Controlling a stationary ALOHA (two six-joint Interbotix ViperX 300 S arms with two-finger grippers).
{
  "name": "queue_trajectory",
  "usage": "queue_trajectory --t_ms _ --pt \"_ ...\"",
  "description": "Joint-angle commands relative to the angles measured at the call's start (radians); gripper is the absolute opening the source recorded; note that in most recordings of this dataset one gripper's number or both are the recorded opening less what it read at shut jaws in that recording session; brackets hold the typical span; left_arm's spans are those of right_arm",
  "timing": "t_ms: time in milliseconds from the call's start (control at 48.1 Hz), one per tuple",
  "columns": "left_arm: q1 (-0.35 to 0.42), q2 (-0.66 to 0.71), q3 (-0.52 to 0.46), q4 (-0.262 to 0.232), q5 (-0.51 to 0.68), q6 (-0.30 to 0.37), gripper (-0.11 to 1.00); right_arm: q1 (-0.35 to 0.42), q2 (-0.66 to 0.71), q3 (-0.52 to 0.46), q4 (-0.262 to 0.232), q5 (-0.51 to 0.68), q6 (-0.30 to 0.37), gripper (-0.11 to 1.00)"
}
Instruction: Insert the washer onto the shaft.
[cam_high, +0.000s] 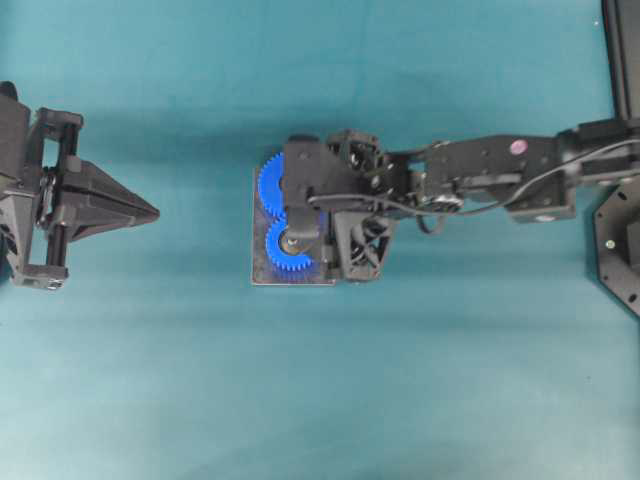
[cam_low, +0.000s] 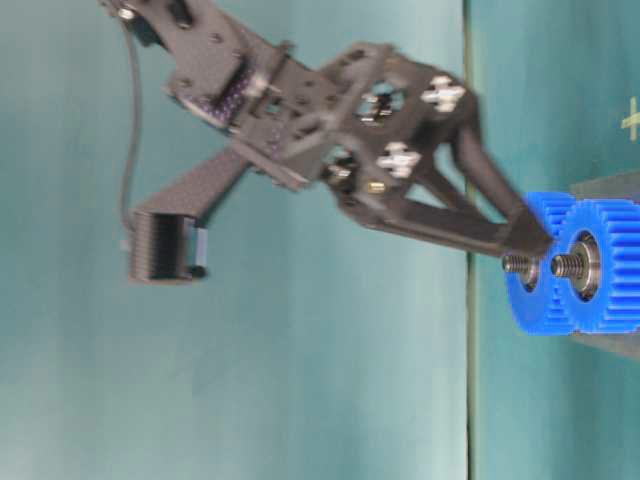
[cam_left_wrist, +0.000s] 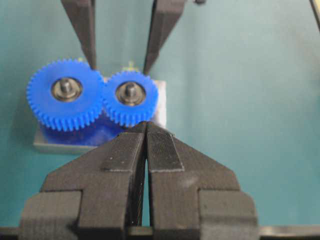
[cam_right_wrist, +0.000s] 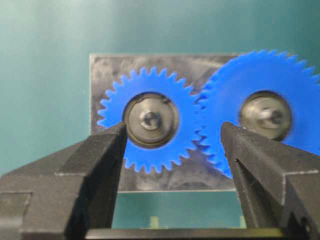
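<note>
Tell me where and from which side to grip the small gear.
Grip the small gear across its toothed rim, coming from above: it lies flat on the plate with its shaft pointing up. Keep clear of the side where the large gear meshes with it.

It looked like a robotics lab bench: a teal mat (cam_high: 300, 400) under a blue gear fixture (cam_high: 290, 245).

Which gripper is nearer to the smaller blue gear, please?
The right gripper is nearer: its open fingers stand on either side of the smaller blue gear. The left gripper, shut, sits well apart, pointing toward it.
</note>
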Motion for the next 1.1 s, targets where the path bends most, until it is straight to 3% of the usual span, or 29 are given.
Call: queue_trajectory --t_ms 0,395,582,1081 --pt "-0.005 -0.002 -0.015 0.003 -0.008 0.002 0.00 -0.008 -0.055 0.005 0.002 -0.003 -0.003 0.75" --pt "-0.012 0.005 -0.018 0.002 -0.002 0.012 0.00 -0.031 -0.161 0.077 0.002 0.003 -0.002 0.75" --pt "-0.012 0.020 -0.025 0.002 0.015 0.014 0.00 -0.041 -0.195 0.114 0.002 0.064 0.002 0.75" --pt "-0.014 0.074 -0.049 0.003 0.115 0.021 0.00 -0.074 -0.310 0.189 0.002 0.117 0.011 0.75"
